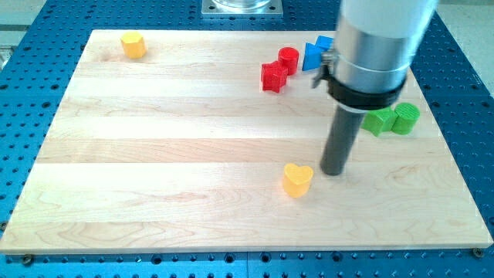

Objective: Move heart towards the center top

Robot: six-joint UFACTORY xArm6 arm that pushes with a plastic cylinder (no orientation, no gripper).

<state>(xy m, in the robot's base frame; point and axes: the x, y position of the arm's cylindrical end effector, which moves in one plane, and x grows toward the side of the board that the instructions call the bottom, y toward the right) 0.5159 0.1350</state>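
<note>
Heart [297, 179], yellow, lies on the bench [154, 154] in the lower middle of the view, a little right of centre and well below the top edge. My tip [333, 171] stands on the bench just beside the heart, at its right and slightly above it; a narrow gap shows between them, no contact seen. No jaws are fitted: the arm ends in a plain rod, which grasps nothing. Red star-like block [273, 77] and red cylinder [289, 59] sit touching near the top, right of centre. Blue block [316, 52] lies just right of the red cylinder, partly hidden by the arm, shape not clear. Two green blocks, a cylinder [407, 117] and one [378, 121] partly hidden, sit together at the right. Yellow block [133, 45] sits alone at the top left corner, well apart from all others.
</note>
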